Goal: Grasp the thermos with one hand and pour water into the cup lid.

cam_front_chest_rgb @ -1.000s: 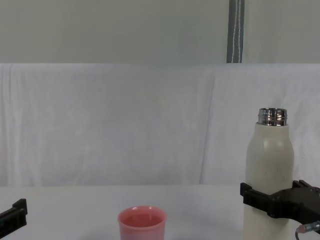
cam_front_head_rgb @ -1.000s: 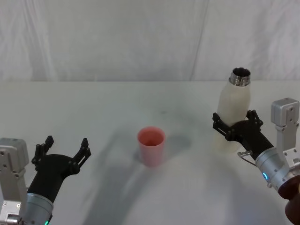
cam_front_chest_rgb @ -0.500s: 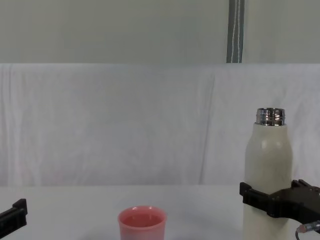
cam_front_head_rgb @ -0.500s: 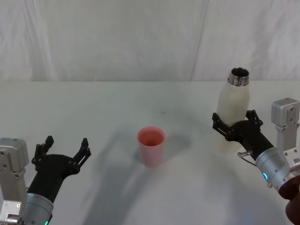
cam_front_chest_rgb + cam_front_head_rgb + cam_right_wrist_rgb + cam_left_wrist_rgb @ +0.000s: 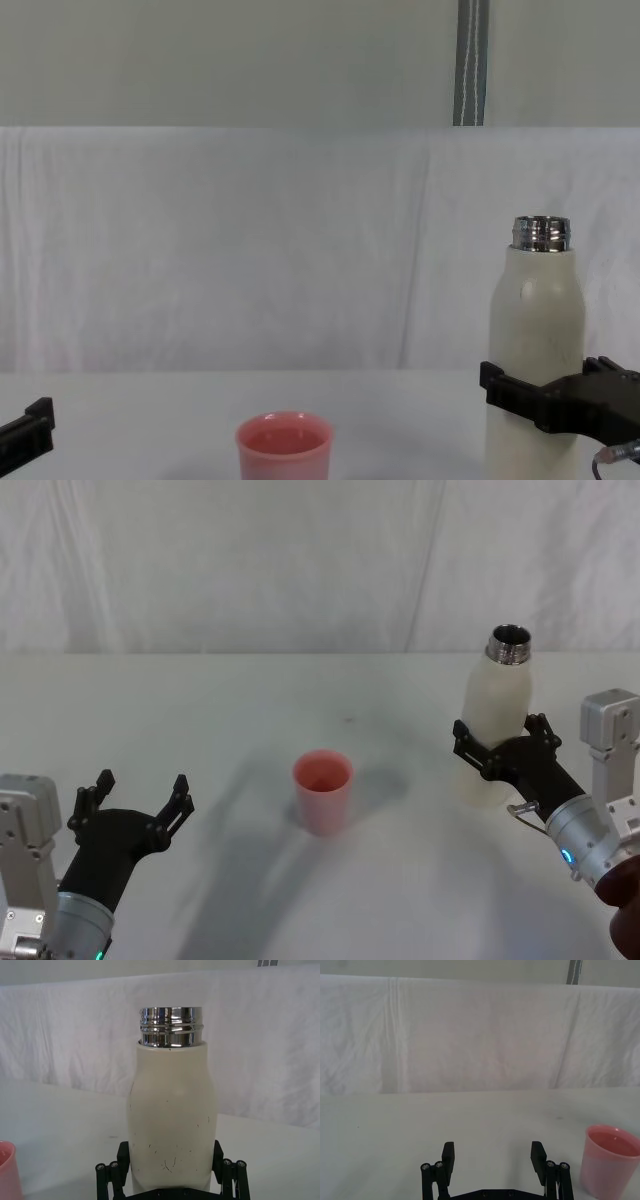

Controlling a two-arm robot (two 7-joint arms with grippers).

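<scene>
A: What is the biggest thing out there?

B: The table (image 5: pixel 200 710), covered in white cloth, with more white cloth hung behind it.

A: And on it?

B: The thermos (image 5: pixel 495 715) comes next. It is a tall cream-white bottle on the right side of the table, upright, cap off, its shiny threaded steel neck open at the top. The mouth looks dark from above, and I cannot tell what is inside.

A: Is anything holding it?

B: The right gripper (image 5: pixel 504 748) has its open black fingers (image 5: pixel 111 1169) at both sides of the lower body, one on each flank. The base is on the table.

A: The other arm?

B: The left gripper (image 5: pixel 133 800) sits low on the left, well apart from everything, fingers spread wide with nothing between them.

A: And the smallest item?

B: The cup lid (image 5: pixel 322 791), a small pink cup standing upright near the middle of the table, between the two grippers and well apart from the bottle. Its inside shows pink to the bottom, and I cannot tell whether it holds any water.
</scene>
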